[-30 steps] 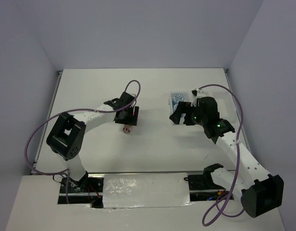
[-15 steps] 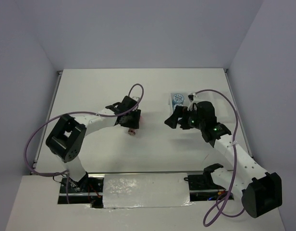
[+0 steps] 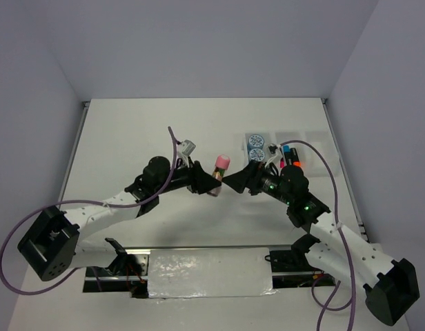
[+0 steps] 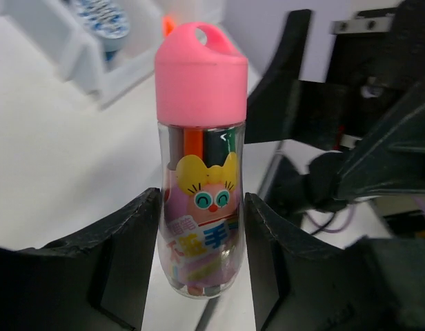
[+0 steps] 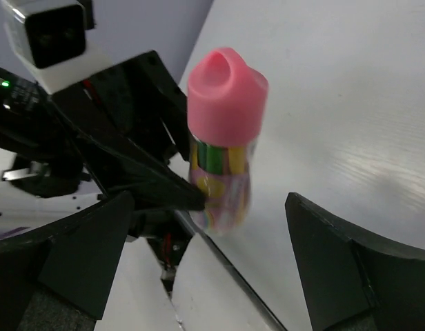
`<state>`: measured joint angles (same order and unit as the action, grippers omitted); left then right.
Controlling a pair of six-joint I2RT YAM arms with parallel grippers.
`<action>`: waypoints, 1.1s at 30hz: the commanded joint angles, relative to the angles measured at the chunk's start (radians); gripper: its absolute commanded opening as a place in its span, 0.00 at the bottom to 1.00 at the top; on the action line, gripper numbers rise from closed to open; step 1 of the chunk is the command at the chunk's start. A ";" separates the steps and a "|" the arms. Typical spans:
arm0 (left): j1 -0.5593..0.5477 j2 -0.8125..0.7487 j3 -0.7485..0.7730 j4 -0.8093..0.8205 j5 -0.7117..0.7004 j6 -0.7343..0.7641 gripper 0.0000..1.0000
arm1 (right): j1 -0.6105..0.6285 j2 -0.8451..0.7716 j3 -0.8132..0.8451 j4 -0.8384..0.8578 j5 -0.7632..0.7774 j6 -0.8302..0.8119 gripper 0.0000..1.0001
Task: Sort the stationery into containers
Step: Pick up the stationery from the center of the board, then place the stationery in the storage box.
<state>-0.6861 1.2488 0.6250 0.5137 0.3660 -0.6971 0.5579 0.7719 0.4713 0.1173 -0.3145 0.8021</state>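
Observation:
A clear tube [image 4: 201,172] with a pink cap and a cartoon label is held upright above the table. My left gripper [image 4: 202,210] is shut on its lower body. From above, the tube [image 3: 219,174] hangs mid-table in the left gripper [image 3: 211,186]. My right gripper [image 3: 235,181] faces it from the right, open. In the right wrist view the tube [image 5: 223,148] stands in line with the gap of the right gripper [image 5: 211,207], untouched by the wide-apart fingers [image 5: 337,262]. The whitish tray [image 3: 308,140] holds two blue tape rolls [image 3: 254,146] and highlighters [image 3: 293,160].
The tray [image 4: 74,52] lies behind and left of the tube in the left wrist view, with a tape roll [image 4: 102,17] in it. Both arms' purple cables loop along the arms. The table's side rails run at left and right.
My left gripper shut on the tube, lifted it off the table and carried it right. The right gripper swung left from the tray to face it, still open.

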 commanded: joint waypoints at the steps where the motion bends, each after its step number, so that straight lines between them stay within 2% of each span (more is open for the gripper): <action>1: -0.013 -0.014 -0.068 0.513 0.158 -0.157 0.00 | 0.069 -0.002 0.049 0.125 0.069 0.043 0.98; 6: -0.020 0.043 -0.093 0.751 0.241 -0.270 0.00 | 0.163 0.047 0.096 0.137 0.095 0.014 0.93; 8: -0.020 0.064 -0.122 0.874 0.248 -0.311 0.00 | 0.181 0.056 0.108 0.111 0.152 0.000 0.93; 10: -0.021 0.073 -0.125 0.894 0.254 -0.332 0.00 | 0.194 0.047 0.112 0.085 0.195 -0.009 0.90; 12: -0.021 0.086 -0.133 0.922 0.264 -0.343 0.00 | 0.195 0.037 0.096 0.110 0.192 -0.012 0.72; 13: -0.020 0.090 -0.136 0.925 0.263 -0.343 0.00 | 0.195 0.033 0.093 0.119 0.187 -0.015 0.67; 15: -0.020 0.093 -0.140 0.934 0.264 -0.338 0.00 | 0.195 0.029 0.098 0.119 0.176 -0.024 0.65; 23: -0.027 0.008 -0.128 0.752 0.252 -0.216 0.00 | 0.192 -0.008 0.133 0.076 0.225 -0.060 0.83; 26: -0.032 -0.029 -0.122 0.681 0.243 -0.176 0.00 | 0.194 0.007 0.147 0.062 0.242 -0.063 0.85; 29: -0.033 -0.058 -0.125 0.645 0.235 -0.154 0.00 | 0.194 0.007 0.138 0.077 0.258 -0.055 0.85; 33: -0.033 -0.069 -0.122 0.618 0.238 -0.142 0.00 | 0.194 0.047 0.151 0.139 0.182 -0.057 0.72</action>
<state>-0.7116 1.2182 0.4732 1.0622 0.5667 -0.8921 0.7555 0.7876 0.5735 0.1959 -0.1345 0.7609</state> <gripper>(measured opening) 0.597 0.729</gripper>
